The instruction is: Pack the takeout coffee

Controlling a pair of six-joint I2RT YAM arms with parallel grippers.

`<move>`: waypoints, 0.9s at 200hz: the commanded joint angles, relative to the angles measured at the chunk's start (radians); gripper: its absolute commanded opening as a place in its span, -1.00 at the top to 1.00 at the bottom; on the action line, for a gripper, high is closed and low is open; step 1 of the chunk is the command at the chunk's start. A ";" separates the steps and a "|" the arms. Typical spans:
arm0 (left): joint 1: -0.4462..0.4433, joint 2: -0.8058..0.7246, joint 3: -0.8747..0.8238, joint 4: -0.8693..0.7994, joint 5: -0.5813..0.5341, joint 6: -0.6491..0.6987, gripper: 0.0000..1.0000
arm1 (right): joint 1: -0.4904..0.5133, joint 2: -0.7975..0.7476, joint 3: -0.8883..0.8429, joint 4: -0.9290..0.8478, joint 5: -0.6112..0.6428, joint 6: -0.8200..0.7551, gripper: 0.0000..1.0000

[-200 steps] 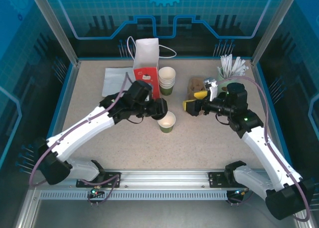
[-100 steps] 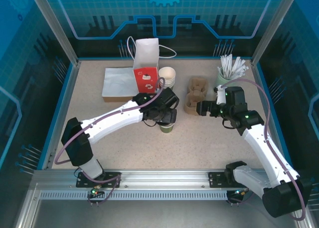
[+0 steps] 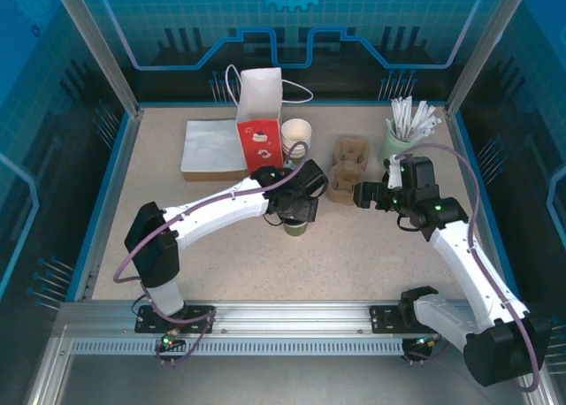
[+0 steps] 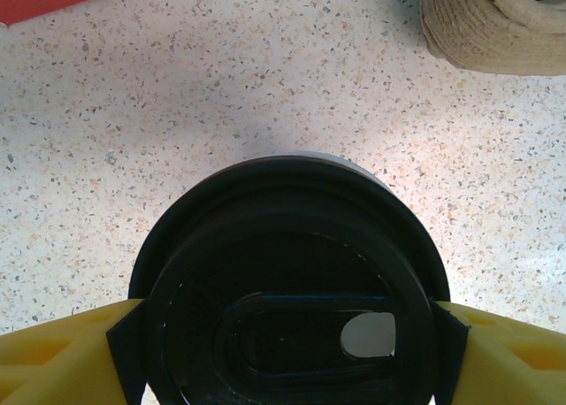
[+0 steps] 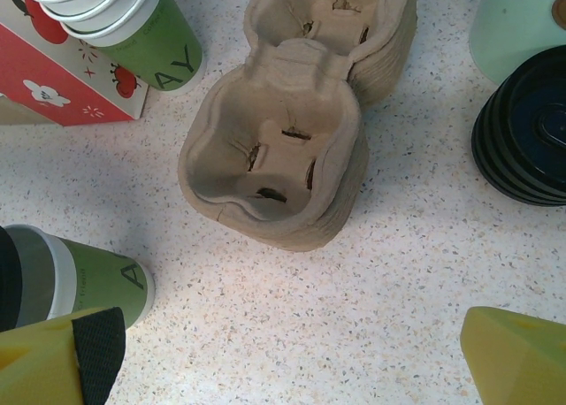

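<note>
In the last second the left gripper [image 3: 299, 210] came down over the takeout coffee [image 5: 93, 277] mid-worktop [image 3: 371, 246], clamped on its black lid [image 4: 287, 246]; the right gripper [image 5: 283, 356] hangs wide apart above the carrier stack [image 5: 274, 149], so lidding looks underway and bagging is pending.

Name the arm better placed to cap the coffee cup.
Left: the left claw holds the black lid over the green cup, while the right claw hangs open by the cup carrier.

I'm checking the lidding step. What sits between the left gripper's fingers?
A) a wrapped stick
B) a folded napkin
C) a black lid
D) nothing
C: in the left wrist view a round black lid spans the gap in the left gripper, touching both yellow fingers.
</note>
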 commanded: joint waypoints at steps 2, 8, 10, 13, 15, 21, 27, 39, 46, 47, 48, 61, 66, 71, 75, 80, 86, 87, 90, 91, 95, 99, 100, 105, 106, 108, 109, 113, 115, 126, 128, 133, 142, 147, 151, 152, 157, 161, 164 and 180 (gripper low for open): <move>-0.006 0.021 0.031 -0.021 -0.020 0.016 -0.59 | -0.013 0.004 -0.009 -0.011 -0.006 0.016 -1.00; -0.007 0.022 0.031 -0.018 -0.018 0.017 -0.59 | -0.013 0.004 -0.009 -0.010 -0.008 0.016 -1.00; -0.007 0.023 0.031 -0.017 -0.018 0.016 -0.59 | -0.013 0.004 -0.009 -0.010 -0.009 0.016 -1.00; -0.007 0.024 0.031 -0.016 -0.017 0.016 -0.60 | -0.012 0.005 -0.010 -0.010 -0.011 0.016 -1.00; -0.007 0.025 0.031 -0.016 -0.017 0.016 -0.60 | -0.013 0.005 -0.009 -0.010 -0.011 0.016 -1.00; -0.007 0.027 0.033 -0.015 -0.017 0.016 -0.60 | -0.012 0.005 -0.009 -0.010 -0.011 0.016 -1.00; -0.007 0.028 0.034 -0.015 -0.016 0.017 -0.60 | -0.013 0.005 -0.009 -0.010 -0.011 0.016 -1.00; -0.006 0.034 0.036 -0.017 -0.017 0.017 -0.61 | -0.013 0.005 -0.009 -0.010 -0.011 0.015 -1.00; -0.007 0.036 0.037 -0.016 -0.019 0.017 -0.62 | -0.015 0.005 -0.009 -0.010 -0.011 0.015 -1.00; -0.007 0.036 0.037 -0.016 -0.019 0.017 -0.62 | -0.015 0.005 -0.009 -0.010 -0.011 0.015 -1.00; -0.006 0.035 0.038 -0.016 -0.018 0.018 -0.62 | -0.014 0.005 -0.009 -0.009 -0.011 0.015 -1.00; -0.007 0.040 0.039 -0.016 -0.016 0.018 -0.63 | -0.014 0.005 -0.009 -0.010 -0.016 0.013 -1.00; -0.007 0.044 0.040 -0.016 -0.016 0.018 -0.63 | -0.015 0.005 -0.009 -0.010 -0.016 0.015 -1.00; -0.006 0.044 0.040 -0.016 -0.016 0.018 -0.63 | -0.015 0.005 -0.010 -0.009 -0.017 0.015 -1.00; -0.006 0.046 0.040 -0.016 -0.016 0.018 -0.63 | -0.014 0.005 -0.010 -0.008 -0.018 0.014 -1.00; -0.007 0.048 0.040 -0.016 -0.016 0.017 -0.64 | -0.015 0.005 -0.010 -0.008 -0.019 0.013 -1.00; -0.007 0.050 0.040 -0.015 -0.017 0.016 -0.64 | -0.014 0.005 -0.010 -0.008 -0.019 0.013 -1.00; -0.007 0.050 0.040 -0.015 -0.016 0.016 -0.64 | -0.015 0.005 -0.010 -0.008 -0.019 0.013 -1.00; -0.006 0.051 0.040 -0.014 -0.016 0.016 -0.64 | -0.015 0.005 -0.011 -0.008 -0.020 0.013 -1.00; -0.006 0.051 0.040 -0.014 -0.017 0.016 -0.64 | -0.015 0.005 -0.010 -0.008 -0.020 0.014 -1.00; -0.007 0.051 0.042 -0.014 -0.016 0.016 -0.65 | -0.013 0.005 -0.011 -0.007 -0.021 0.013 -1.00; -0.007 0.052 0.042 -0.013 -0.017 0.016 -0.65 | -0.014 0.005 -0.010 -0.006 -0.024 0.012 -1.00; -0.007 0.053 0.042 -0.012 -0.016 0.016 -0.65 | -0.014 0.005 -0.011 -0.006 -0.024 0.013 -1.00; -0.006 0.053 0.044 -0.013 -0.017 0.016 -0.65 | -0.014 0.005 -0.012 -0.006 -0.025 0.013 -1.00; -0.006 0.054 0.043 -0.013 -0.016 0.016 -0.65 | -0.015 0.005 -0.012 -0.006 -0.025 0.013 -1.00; -0.005 0.054 0.044 -0.012 -0.016 0.016 -0.65 | -0.015 0.005 -0.012 -0.005 -0.025 0.013 -1.00; -0.006 0.054 0.044 -0.012 -0.016 0.016 -0.66 | -0.015 0.005 -0.012 -0.006 -0.025 0.013 -1.00; -0.006 0.055 0.044 -0.011 -0.016 0.016 -0.66 | -0.015 0.005 -0.012 -0.005 -0.026 0.013 -1.00; -0.006 0.055 0.046 -0.011 -0.017 0.016 -0.66 | -0.014 0.005 -0.011 -0.005 -0.027 0.013 -1.00; -0.007 0.058 0.047 -0.011 -0.019 0.017 -0.67 | -0.014 0.007 -0.013 -0.004 -0.030 0.013 -1.00; -0.006 0.058 0.047 -0.011 -0.019 0.017 -0.68 | -0.014 0.007 -0.013 -0.004 -0.030 0.013 -1.00; -0.006 0.059 0.048 -0.011 -0.019 0.016 -0.68 | -0.013 0.007 -0.015 -0.003 -0.031 0.013 -1.00; -0.006 0.061 0.049 -0.010 -0.021 0.017 -0.70 | -0.014 0.008 -0.014 -0.002 -0.034 0.014 -1.00; -0.006 0.064 0.051 -0.012 -0.021 0.018 -0.70 | -0.015 0.008 -0.014 -0.002 -0.036 0.014 -1.00; -0.006 0.065 0.053 -0.015 -0.021 0.018 -0.71 | -0.014 0.010 -0.013 -0.002 -0.036 0.014 -1.00; -0.006 0.066 0.053 -0.015 -0.022 0.018 -0.71 | -0.015 0.010 -0.013 -0.002 -0.037 0.015 -1.00; -0.007 0.069 0.054 -0.017 -0.021 0.018 -0.71 | -0.014 0.010 -0.012 -0.002 -0.038 0.013 -1.00; -0.006 0.069 0.055 -0.018 -0.020 0.017 -0.72 | -0.014 0.010 -0.012 -0.002 -0.039 0.013 -1.00; -0.007 0.070 0.056 -0.020 -0.021 0.017 -0.72 | -0.014 0.010 -0.012 -0.002 -0.041 0.011 -1.00; -0.007 0.066 0.055 -0.025 -0.023 0.015 -0.76 | -0.014 0.012 -0.009 -0.002 -0.050 0.008 -1.00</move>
